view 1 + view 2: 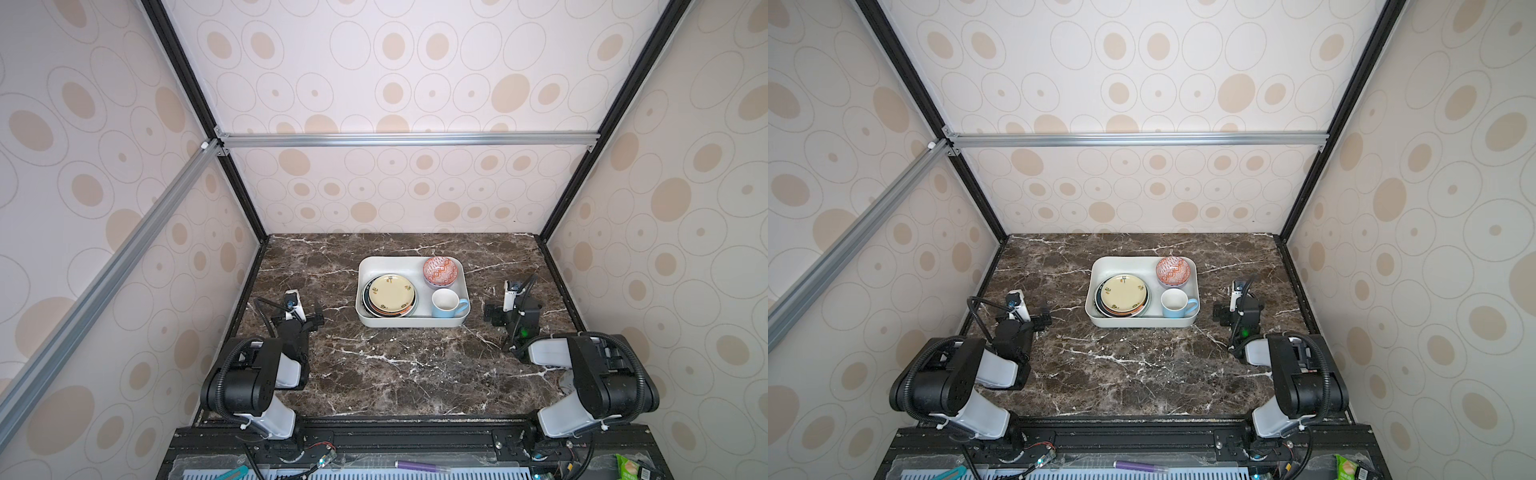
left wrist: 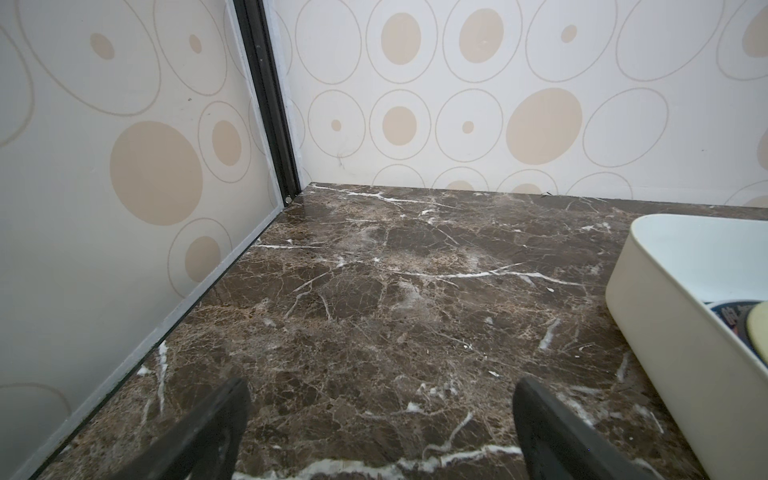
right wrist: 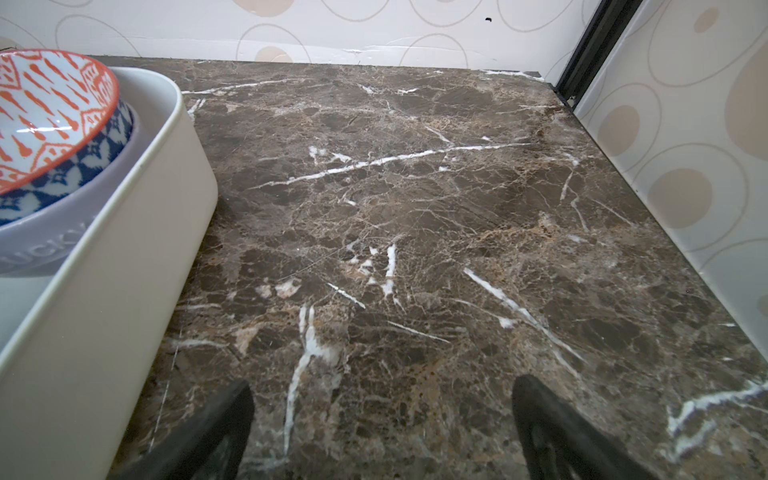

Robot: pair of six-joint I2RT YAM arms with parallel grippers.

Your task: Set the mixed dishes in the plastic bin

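Note:
The white plastic bin [image 1: 376, 262] [image 1: 1106, 264] sits at the table's middle in both top views. Inside it lies a stack of plates topped by a cream plate [image 1: 391, 291] [image 1: 1124, 294], with a red-white patterned bowl [image 1: 439, 270] [image 3: 45, 112] nested in a lilac bowl [image 3: 62, 245], and a blue mug [image 1: 448, 304]. My left gripper [image 1: 313, 318] [image 2: 382, 399] is open and empty over bare marble, left of the bin [image 2: 665, 324]. On the other side of the bin [image 3: 124, 249], my right gripper [image 1: 492, 313] [image 3: 382, 399] is open and empty too.
Patterned walls close in the dark marble table [image 1: 395, 374] on three sides, with black corner posts. A purple pen [image 1: 415, 464] and a green packet [image 1: 627, 467] lie on the front ledge beyond the table edge.

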